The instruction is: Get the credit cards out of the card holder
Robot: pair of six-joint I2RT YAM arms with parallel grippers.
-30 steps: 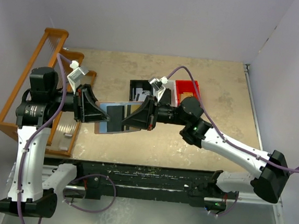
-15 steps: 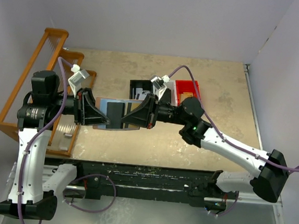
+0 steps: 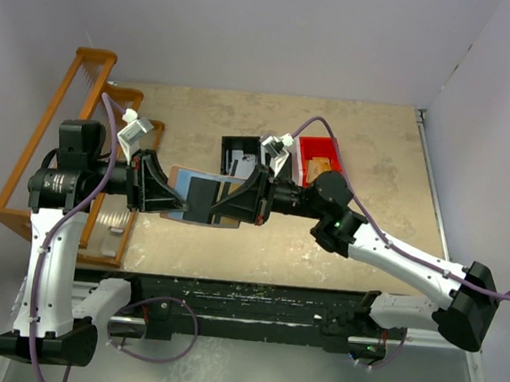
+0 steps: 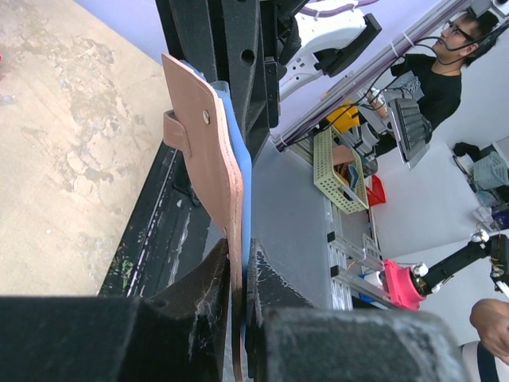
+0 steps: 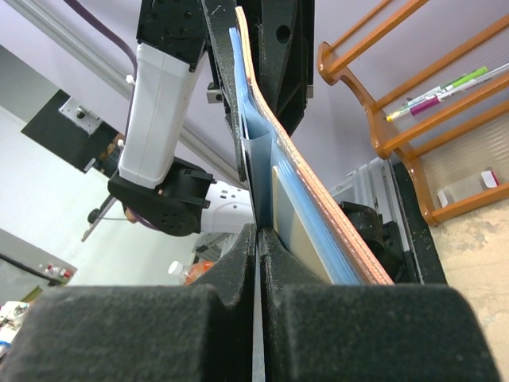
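Note:
The salmon-pink card holder (image 3: 183, 178) hangs open in the air between both arms, its light blue lining (image 3: 234, 185) facing up. My left gripper (image 3: 161, 197) is shut on its left end; in the left wrist view the leather (image 4: 208, 151) and the blue lining (image 4: 244, 171) run between my fingers (image 4: 203, 298). My right gripper (image 3: 228, 208) is shut on the thin blue lining at the holder's right end. In the right wrist view that lining's edge (image 5: 258, 227) is pinched between my jaws, and a pale tan card (image 5: 293, 232) sits in the blue pocket.
A wooden rack (image 3: 43, 141) stands along the left edge, with pens (image 5: 442, 89) in it. A black bin (image 3: 238, 147) and a red bin (image 3: 319, 148) stand behind the grippers. A clear tray (image 3: 108, 232) lies by the left arm.
The card holder has stayed in about the same place. My right arm has drawn back a little to the right. My left gripper has closed further on the holder; my right gripper stays shut.

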